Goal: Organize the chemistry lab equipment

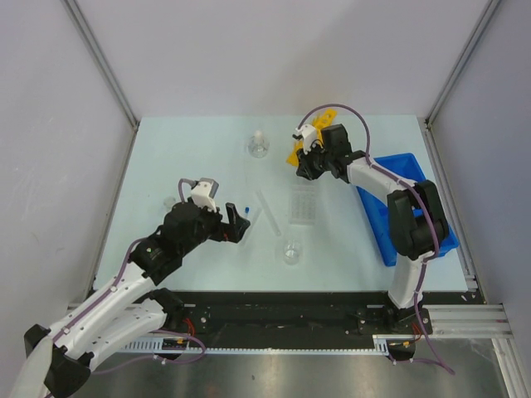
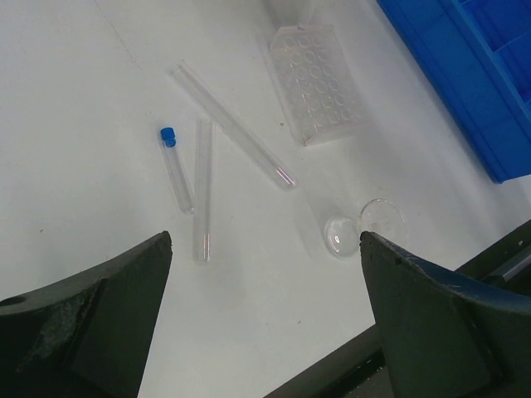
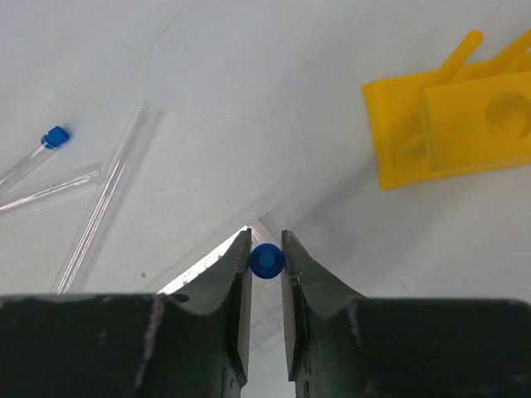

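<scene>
Yellow plastic marks the tube rack (image 1: 292,155), which sits toward the far side of the pale table (image 1: 182,157), at about one o'clock from the table's middle. At twelve o'clock a small clear flask (image 1: 259,147) stands with a white stopper. The clear tray (image 1: 304,203) of round wells lies near the centre. A small clear beaker (image 1: 290,253) stands at six o'clock, close to the near edge. The blue bin (image 1: 383,240) lies at three o'clock, along the right edge.

Grey walls close the table on three sides. The widest bare surface shows at ten o'clock, between the flask and the left edge.

Your right gripper (image 3: 266,249) hovers just beside the rack. Its jaws are almost closed, pinching the held tube (image 3: 266,259) by its blue cap. Your left gripper (image 2: 264,239) stands wide open and holds nothing. It hangs over the table at eight o'clock. Beyond it lie a loose blue-capped tube (image 2: 176,166) and two long clear tubes (image 2: 232,124).
</scene>
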You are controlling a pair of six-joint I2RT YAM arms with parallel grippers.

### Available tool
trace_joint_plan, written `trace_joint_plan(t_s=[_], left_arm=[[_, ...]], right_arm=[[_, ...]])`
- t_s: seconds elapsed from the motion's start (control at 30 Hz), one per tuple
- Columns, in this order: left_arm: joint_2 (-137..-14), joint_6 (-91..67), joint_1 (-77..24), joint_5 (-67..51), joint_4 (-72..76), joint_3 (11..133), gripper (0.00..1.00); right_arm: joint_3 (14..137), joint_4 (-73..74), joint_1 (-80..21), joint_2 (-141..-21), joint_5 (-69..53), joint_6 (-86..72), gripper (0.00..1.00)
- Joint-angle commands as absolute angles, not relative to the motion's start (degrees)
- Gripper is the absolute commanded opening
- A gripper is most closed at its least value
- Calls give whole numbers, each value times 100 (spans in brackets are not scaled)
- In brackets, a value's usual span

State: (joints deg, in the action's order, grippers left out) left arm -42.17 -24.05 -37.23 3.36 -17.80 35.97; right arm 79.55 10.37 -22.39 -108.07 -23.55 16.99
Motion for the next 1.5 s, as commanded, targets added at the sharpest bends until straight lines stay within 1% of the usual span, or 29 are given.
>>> trace_joint_plan(t_s=[0.0,0.33,0.9,1.47], left_arm=[[-4131,-2522,-3674,431,-1732,3551,99],[-4140,-2514,-3639,360,-1696,3516,99],[-4043,-2531,-3604,308,-1696,3480,99],[-3894,-2575,-3604,308,-1775,3410,99]], right_arm=[[7937,879,-2268,-10881,-2373,1714,19],[7814,958,-2259,-10863,-2373,1731,19],[7717,984,-2171,-10371,-2663,1573,20],[7629,1002,-2180,-10591,-2637,1696,21]])
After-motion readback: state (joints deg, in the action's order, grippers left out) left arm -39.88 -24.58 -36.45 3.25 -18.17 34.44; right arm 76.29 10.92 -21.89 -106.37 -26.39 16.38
